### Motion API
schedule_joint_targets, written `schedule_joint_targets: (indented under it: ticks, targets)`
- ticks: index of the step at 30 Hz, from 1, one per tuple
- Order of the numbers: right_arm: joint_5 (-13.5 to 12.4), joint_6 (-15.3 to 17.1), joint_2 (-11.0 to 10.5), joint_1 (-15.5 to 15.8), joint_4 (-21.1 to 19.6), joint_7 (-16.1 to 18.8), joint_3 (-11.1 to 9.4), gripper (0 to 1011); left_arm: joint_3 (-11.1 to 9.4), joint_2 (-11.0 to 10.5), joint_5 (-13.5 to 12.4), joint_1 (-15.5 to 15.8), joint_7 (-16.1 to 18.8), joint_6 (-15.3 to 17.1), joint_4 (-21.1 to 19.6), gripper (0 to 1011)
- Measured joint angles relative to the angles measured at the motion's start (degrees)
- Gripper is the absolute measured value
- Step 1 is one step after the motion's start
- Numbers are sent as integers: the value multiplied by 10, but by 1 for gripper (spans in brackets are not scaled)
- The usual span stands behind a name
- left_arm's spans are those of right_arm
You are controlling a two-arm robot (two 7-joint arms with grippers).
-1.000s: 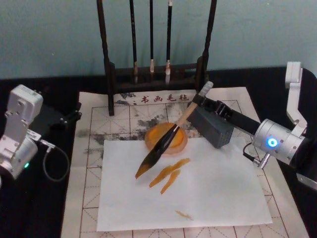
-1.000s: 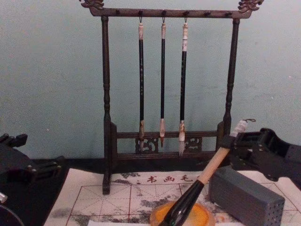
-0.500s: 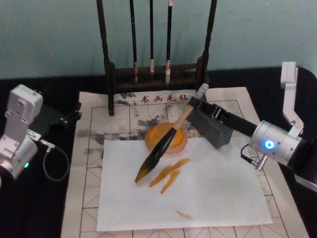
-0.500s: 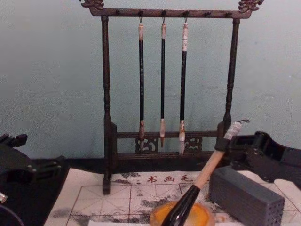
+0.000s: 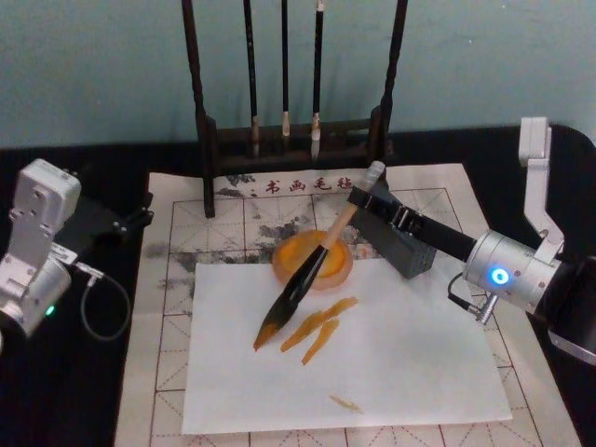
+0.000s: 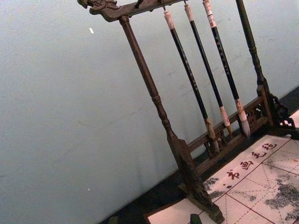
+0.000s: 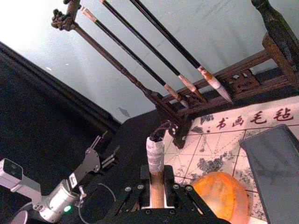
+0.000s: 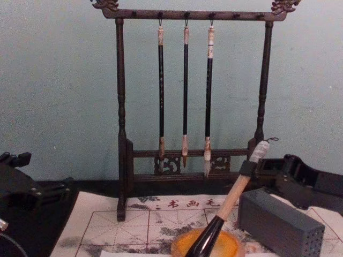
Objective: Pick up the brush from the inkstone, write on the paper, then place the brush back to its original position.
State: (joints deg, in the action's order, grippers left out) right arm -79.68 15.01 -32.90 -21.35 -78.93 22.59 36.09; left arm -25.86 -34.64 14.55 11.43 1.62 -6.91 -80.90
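The brush (image 5: 315,262) slants over the inkstone (image 5: 291,251), pale handle up at the right, dark bristles down at the left. My right gripper (image 5: 358,197) is shut on the handle just below the white end cap; the same grip shows in the right wrist view (image 7: 157,187) and the chest view (image 8: 250,168). The bristle tip rests on a plain white sheet (image 5: 400,354), beside orange strokes (image 5: 318,328). That sheet lies on the red-gridded paper (image 5: 182,237). The left gripper (image 5: 116,222) sits parked at the table's left, away from everything.
A dark wooden rack (image 5: 293,140) with three thin hanging brushes stands behind the paper. A grey block (image 5: 400,242) sits right of the inkstone, under my right arm. A small orange mark (image 5: 345,403) lies near the white sheet's front edge.
My right gripper has shifted left with the brush. The end cap has moved left and the bristle tip has slid slightly toward the near side of the white sheet. The left arm is still.
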Motion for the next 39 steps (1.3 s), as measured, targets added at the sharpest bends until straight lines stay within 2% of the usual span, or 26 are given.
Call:
schedule_joint_targets:
  ticks: [14,39]
  targets:
    - [14,-14,2,-1,6,-1,4,202,0,0,0,0,0,0,0,1001]
    - [13,-20,8,-1,18,-9,-15,202,0,0,0,0,0,0,0,1001]
